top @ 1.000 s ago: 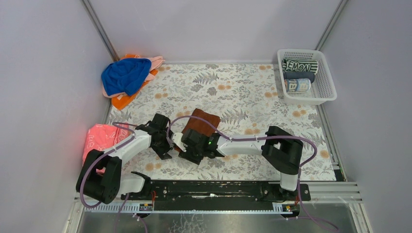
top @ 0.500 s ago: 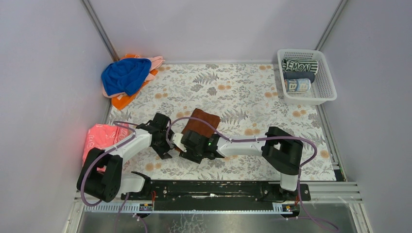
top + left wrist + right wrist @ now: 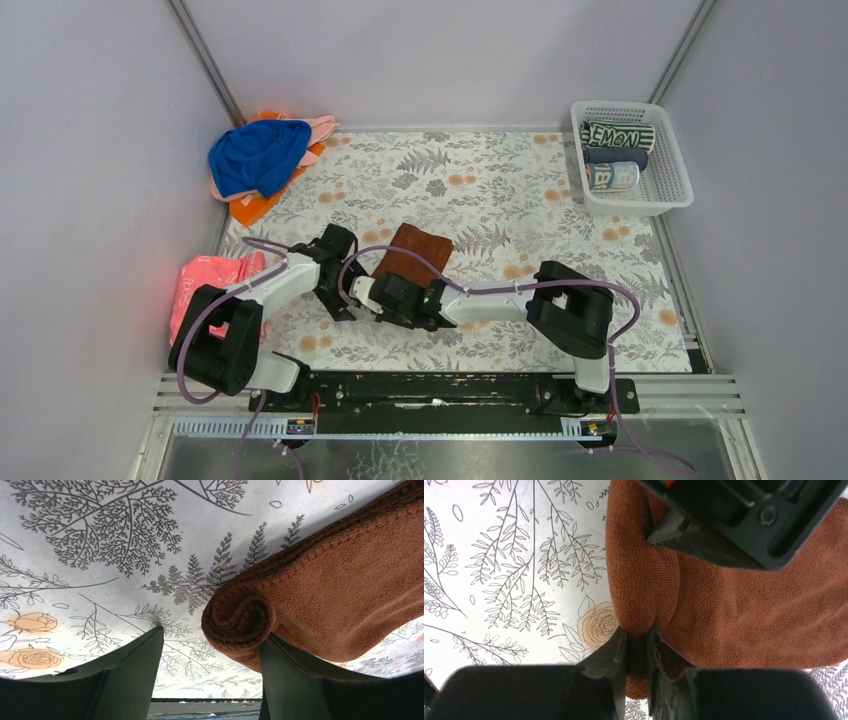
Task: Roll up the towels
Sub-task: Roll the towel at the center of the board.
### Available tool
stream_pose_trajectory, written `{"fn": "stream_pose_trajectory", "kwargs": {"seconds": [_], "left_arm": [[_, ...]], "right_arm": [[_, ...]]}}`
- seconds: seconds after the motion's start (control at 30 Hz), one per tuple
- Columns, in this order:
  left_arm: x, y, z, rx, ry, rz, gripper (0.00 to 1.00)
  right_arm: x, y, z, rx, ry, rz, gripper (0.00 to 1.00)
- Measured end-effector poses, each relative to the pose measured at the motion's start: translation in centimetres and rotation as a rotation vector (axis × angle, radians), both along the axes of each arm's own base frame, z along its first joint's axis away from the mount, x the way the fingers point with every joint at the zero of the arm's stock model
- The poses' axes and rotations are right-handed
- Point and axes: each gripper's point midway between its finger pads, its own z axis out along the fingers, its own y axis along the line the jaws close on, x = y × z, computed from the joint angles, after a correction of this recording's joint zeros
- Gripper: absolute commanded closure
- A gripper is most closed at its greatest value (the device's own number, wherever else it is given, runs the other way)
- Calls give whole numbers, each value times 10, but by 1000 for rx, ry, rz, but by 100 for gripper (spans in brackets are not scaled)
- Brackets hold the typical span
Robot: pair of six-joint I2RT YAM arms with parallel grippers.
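A brown towel (image 3: 412, 253) lies on the floral mat, its near end rolled into a coil (image 3: 240, 617). My left gripper (image 3: 345, 292) is open at the roll's left end; its right finger (image 3: 300, 680) touches the underside of the roll, and its left finger (image 3: 125, 675) stands apart. My right gripper (image 3: 372, 298) is shut on the rolled part of the brown towel (image 3: 644, 595), pinching a fold between its fingertips (image 3: 619, 652). The left gripper's black body (image 3: 744, 520) shows at the top of the right wrist view.
A pile of blue, orange and pink towels (image 3: 262, 160) lies at the far left corner. A pink patterned towel (image 3: 205, 285) lies at the left edge. A white basket (image 3: 665, 195) at the far right holds rolled towels (image 3: 612, 175).
Both grippers have moved a little away from the near edge along the towel, and the roll has advanced with them. The left arm has moved only slightly.
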Motion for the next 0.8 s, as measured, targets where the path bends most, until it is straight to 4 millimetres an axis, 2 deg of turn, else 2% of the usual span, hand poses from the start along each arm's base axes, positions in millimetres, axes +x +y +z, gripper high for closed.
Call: {"fn": "stream_pose_trajectory", "kwargs": {"seconds": [0.1, 0.3, 0.5, 0.8], "left_arm": [[2, 1, 0, 4, -4, -5, 29], [9, 14, 7, 60, -66, 7, 21], [15, 30, 30, 103, -169, 50, 17], [2, 36, 50, 93, -216, 58, 15]], "right_arm": [[-1, 1, 1, 1, 18, 8, 100], [-14, 11, 5, 83, 222, 22, 100], [-37, 21, 10, 214, 534, -8, 100], [-21, 12, 13, 413, 974, -184, 98]]}}
